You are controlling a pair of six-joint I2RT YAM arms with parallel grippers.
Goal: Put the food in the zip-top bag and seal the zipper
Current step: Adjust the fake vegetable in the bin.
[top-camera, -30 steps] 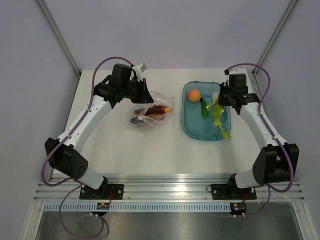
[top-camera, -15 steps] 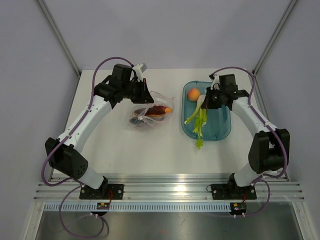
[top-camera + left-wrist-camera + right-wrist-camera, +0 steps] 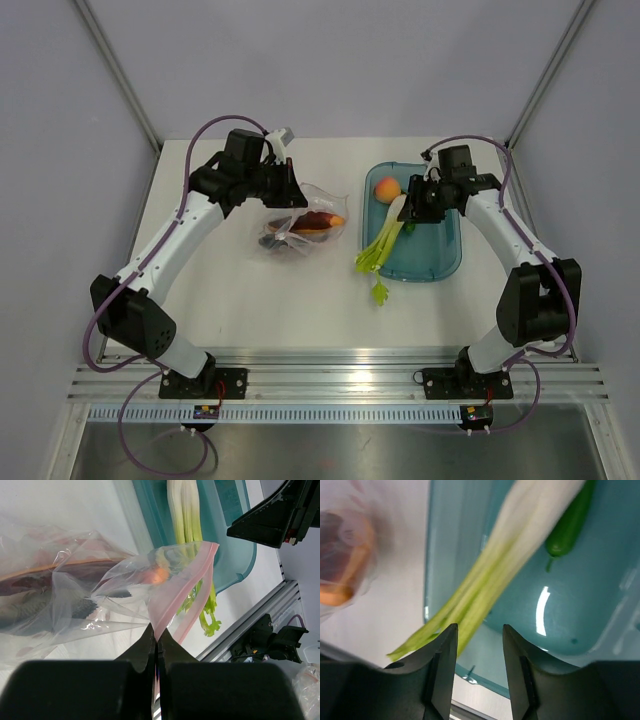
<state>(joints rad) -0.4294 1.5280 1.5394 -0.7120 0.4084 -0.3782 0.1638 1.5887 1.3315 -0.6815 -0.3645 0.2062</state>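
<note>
Light green stalks (image 3: 378, 245) are draped over the teal tray (image 3: 446, 268) rim onto the bench (image 3: 300, 310) (swung further left than before). Left hand (image 3: 156, 632) is clamped on the zip-top bag (image 3: 75, 590). The right hand (image 3: 479, 630) is opening to let the stalks go.

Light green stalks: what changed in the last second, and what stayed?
The light green stalks moved with the right gripper from the right of the teal tray leftward toward the zip-top bag; the leafy end now pokes past the tray's near-left rim. The jaws are now opening to release them. The left gripper still pinches the bag's mouth; bag and peach unmoved.
</note>
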